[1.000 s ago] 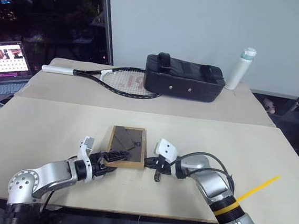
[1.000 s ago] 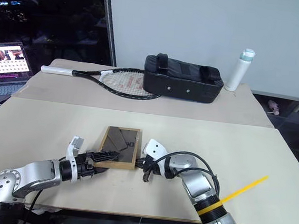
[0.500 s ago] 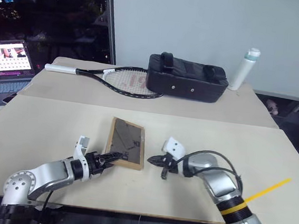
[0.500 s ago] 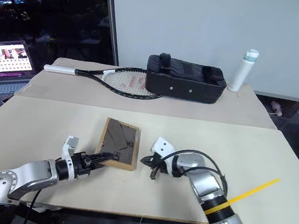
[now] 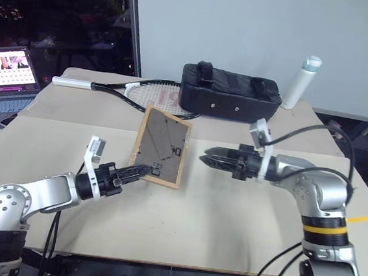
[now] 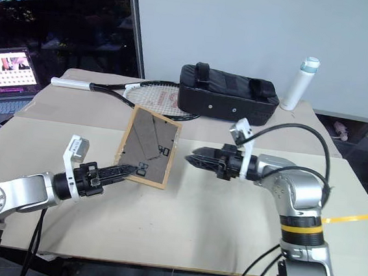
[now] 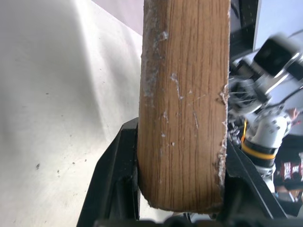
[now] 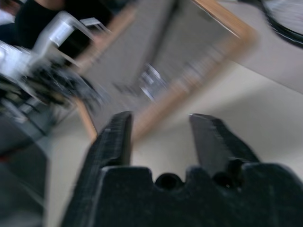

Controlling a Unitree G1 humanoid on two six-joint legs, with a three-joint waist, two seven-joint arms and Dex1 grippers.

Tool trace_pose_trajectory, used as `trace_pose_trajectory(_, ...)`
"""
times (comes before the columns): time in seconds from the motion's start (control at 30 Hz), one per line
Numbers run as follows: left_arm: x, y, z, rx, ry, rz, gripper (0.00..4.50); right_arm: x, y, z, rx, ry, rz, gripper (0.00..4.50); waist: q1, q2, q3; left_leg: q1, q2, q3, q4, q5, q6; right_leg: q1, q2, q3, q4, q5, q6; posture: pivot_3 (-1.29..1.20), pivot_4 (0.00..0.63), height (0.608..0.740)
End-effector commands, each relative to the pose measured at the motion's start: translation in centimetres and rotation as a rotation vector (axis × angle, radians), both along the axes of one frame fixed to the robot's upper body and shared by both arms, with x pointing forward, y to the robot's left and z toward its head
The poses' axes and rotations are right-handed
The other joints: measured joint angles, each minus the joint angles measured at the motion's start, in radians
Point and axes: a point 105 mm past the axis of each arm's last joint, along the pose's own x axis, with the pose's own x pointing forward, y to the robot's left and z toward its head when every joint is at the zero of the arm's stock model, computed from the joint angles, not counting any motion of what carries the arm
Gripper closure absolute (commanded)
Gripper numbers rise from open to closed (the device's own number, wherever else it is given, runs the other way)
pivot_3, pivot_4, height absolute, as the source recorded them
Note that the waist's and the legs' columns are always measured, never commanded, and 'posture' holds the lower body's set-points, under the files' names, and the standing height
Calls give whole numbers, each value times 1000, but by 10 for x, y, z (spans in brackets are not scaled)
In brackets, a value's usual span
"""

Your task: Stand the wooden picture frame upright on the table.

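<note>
While tilting up off table point(image 5: 242, 209) at centre-left of head view, wooden picture frame point(image 5: 161, 146) is showing dark back board toward camera, lower edge hanging well above tabletop. Left gripper point(image 5: 143, 169) is pinching frame's lower left corner, fingers pressing both faces of wood. Right gripper point(image 5: 207, 158) is hovering just right of frame, apart from it, fingers spread. Racket point(image 5: 142, 96) and black bag point(image 5: 229, 94) are lying, white bottle point(image 5: 303, 83) is standing on far table at upper centre.

Two head cameras looked forward and down from above the counter point(image 5: 242, 215), sharing nearly the same wide scene, while the left wrist camera sat tight against the wooden picture frame point(image 7: 184, 104) and the right wrist camera faced that frame's back from nearby.
</note>
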Motion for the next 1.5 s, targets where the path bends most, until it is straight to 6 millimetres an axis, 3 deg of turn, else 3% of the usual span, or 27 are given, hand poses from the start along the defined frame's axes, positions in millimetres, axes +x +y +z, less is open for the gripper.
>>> trace_pose_trajectory(0.03, 0, -12, 11, 16, -62, -36, 3336, 5, 17, 15, 17, -43, 8, 271, 0, 0, 0, -2, 0, 0, 0, 0, 0, -2, 0, 0, 0, 0, 0, 0, 150, 676)
trace_pose_trajectory(0.07, 0, -14, 9, 35, -63, -44, 3336, 6, 20, 16, 19, -45, 9, 19, 1, 0, 0, -3, 0, 0, 0, 0, 0, -3, 0, 0, 0, 0, 0, 0, 150, 676)
trace_pose_trajectory(0.23, -5, -29, 15, 32, -85, -90, 3336, 4, 33, 4, -9, -30, 56, 19, 6, 0, 0, -10, 0, 0, 0, 0, 0, -7, 0, -1, 0, 1, 0, 0, 150, 676)
trace_pose_trajectory(0.37, -3, -26, 14, -21, -26, -81, 3336, -24, 43, 7, 21, -65, 226, 19, 7, 0, 0, -12, 0, -1, 0, 0, 0, -9, 0, -2, 0, 2, -1, 0, 150, 676)
trace_pose_trajectory(0.5, -4, -24, 15, -98, 30, -111, 3336, -30, 40, 9, 31, -95, 253, 19, 5, 0, 0, -12, 0, -1, 0, 0, 0, -8, 0, -2, 0, 2, 0, 0, 150, 676)
trace_pose_trajectory(0.63, -16, -23, 23, -153, -5, -205, 3336, -11, 19, 1, -48, -160, 134, 19, 6, 0, 0, -12, 0, -2, 1, 1, -1, -8, 0, -3, 0, 1, 1, 0, 150, 676)
trace_pose_trajectory(0.7, -15, -17, 23, -123, -1, -191, 3336, -1, -5, 2, -96, -162, 46, 19, 7, 0, 0, -12, 0, -2, 1, 1, -1, -8, 0, -3, 0, 1, 1, 0, 150, 676)
trace_pose_trajectory(0.83, -5, 2, 36, -146, -18, -146, 3336, -5, -49, 17, -157, -187, -32, 19, 19, 1, 1, -12, 0, -2, 1, 1, -1, -8, 0, -3, 0, 1, 1, 0, 150, 676)
trace_pose_trajectory(0.93, -8, 3, 40, -151, -21, -189, 3336, -1, -76, 23, -201, -241, -135, 19, 26, 1, 2, -12, 0, -1, 0, 1, -1, -9, 0, -3, -1, 1, 1, 0, 150, 676)
trace_pose_trajectory(1.03, -6, -2, 40, -191, -3, -233, 3336, 8, -87, 26, -242, -419, -268, 19, 26, 1, 1, -12, 0, -1, 0, 1, -2, -9, 0, -3, -1, 1, 0, 0, 150, 676)
trace_pose_trajectory(1.1, 3, -7, 34, -205, 31, -212, 3336, 14, -83, 28, -331, -715, -350, 19, 26, 1, 1, -11, 0, -1, 0, 1, -2, -9, 0, -3, -1, 1, 0, 0, 150, 676)
trace_pose_trajectory(1.17, 19, -10, 25, -243, 102, -148, 3336, 7, -71, 26, -377, -963, -370, 19, 28, 1, 1, -12, 0, -2, 1, 1, -1, -9, 0, -3, -1, 1, 1, 0, 150, 676)
trace_pose_trajectory(1.27, 24, -21, 16, -291, 160, -167, 3336, -4, -59, 1, -566, -1278, -319, 19, 32, 1, 1, -12, 0, -2, 1, 1, -2, -8, 0, -3, -1, 1, 2, 0, 150, 676)
trace_pose_trajectory(1.33, 22, -29, 11, -299, 190, -201, 3336, 0, -58, -3, -559, -1310, -358, 19, 32, 1, 1, -12, 0, -1, 0, 2, -2, -8, 0, -3, -2, 2, 1, 0, 150, 676)
trace_pose_trajectory(1.5, 20, -36, 11, -338, 203, -243, 3336, 2, -42, 12, -544, -1496, -367, 19, 29, 1, 2, -11, 0, -2, 1, 5, -7, -8, 0, -3, 2, 5, -4, 0, 150, 676)
